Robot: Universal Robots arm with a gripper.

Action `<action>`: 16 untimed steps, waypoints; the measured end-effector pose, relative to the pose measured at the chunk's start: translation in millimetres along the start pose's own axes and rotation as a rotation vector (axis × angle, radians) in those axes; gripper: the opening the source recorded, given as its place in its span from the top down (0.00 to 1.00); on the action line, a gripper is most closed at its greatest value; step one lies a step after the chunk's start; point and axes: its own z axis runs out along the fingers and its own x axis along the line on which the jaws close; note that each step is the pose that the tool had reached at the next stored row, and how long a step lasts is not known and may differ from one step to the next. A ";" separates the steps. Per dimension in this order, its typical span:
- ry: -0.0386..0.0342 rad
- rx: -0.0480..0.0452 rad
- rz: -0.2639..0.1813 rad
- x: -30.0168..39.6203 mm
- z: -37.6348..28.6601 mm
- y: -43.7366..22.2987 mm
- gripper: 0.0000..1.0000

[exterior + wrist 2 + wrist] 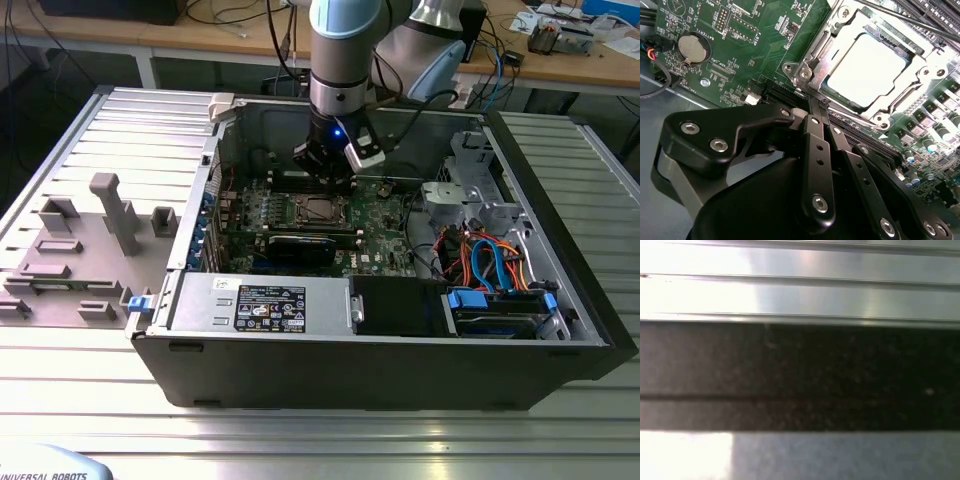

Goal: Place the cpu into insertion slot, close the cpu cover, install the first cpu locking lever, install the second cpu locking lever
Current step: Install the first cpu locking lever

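Your gripper [816, 107] is hanging just above the green board [765, 45] inside the open computer case [400, 370], its fingers [812, 135] pinched together on nothing, tips at the socket's [867, 70] corner. The chip [865, 72] is sitting flat in the socket, with the metal cover [912, 82] lying closed around it.

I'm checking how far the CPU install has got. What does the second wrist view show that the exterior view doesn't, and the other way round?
Second wrist view: the cpu lies seated in the insertion slot, the cpu cover closed around it, the gripper shut at the socket's edge, and a coin battery on the board. Exterior view: the whole computer case, its blue cables, and the grey fixture tray on the exterior view's left. Both show the green circuit board and the socket.
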 end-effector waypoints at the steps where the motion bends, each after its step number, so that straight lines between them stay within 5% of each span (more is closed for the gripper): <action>1: 0.0000 -0.0001 0.000 0.0 0.2 0.0 0.89; 16: 0.0000 0.0019 0.000 0.0 -0.6 0.0 0.89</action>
